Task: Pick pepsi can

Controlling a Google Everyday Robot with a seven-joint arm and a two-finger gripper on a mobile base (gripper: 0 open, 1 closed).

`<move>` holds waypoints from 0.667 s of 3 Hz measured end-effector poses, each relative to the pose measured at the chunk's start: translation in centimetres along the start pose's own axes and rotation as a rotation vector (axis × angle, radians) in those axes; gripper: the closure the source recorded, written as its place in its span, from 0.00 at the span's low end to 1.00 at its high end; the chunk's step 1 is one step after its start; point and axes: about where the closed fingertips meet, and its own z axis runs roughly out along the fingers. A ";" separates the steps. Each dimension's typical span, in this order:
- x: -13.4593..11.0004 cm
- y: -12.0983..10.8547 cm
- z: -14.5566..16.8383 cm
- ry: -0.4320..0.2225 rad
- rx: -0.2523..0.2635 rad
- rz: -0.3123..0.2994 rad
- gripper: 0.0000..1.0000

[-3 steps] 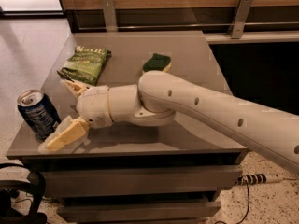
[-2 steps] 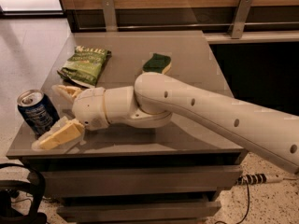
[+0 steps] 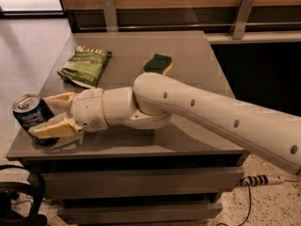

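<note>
The pepsi can (image 3: 29, 113), dark blue with white print and a silver top, stands at the front left corner of the grey table (image 3: 188, 74), tilted slightly to the left. My gripper (image 3: 41, 117) reaches in from the right at the end of the white arm (image 3: 197, 112). Its two cream fingers (image 3: 56, 127) lie on either side of the can and are still closing on it. The can's base still sits on the table top.
A green chip bag (image 3: 86, 66) lies at the back left of the table. A green and yellow sponge (image 3: 158, 63) lies at the back middle. The table's front and left edges are right next to the can. A wooden wall with metal brackets stands behind.
The gripper has moved left so its fingers now sit around the can and have drawn closer together. The can has shifted a little left and tilted.
</note>
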 end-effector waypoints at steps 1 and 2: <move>-0.2 0.2 0.3 -0.001 -0.006 -0.002 1.00; -0.4 0.1 0.2 -0.003 -0.009 -0.007 1.00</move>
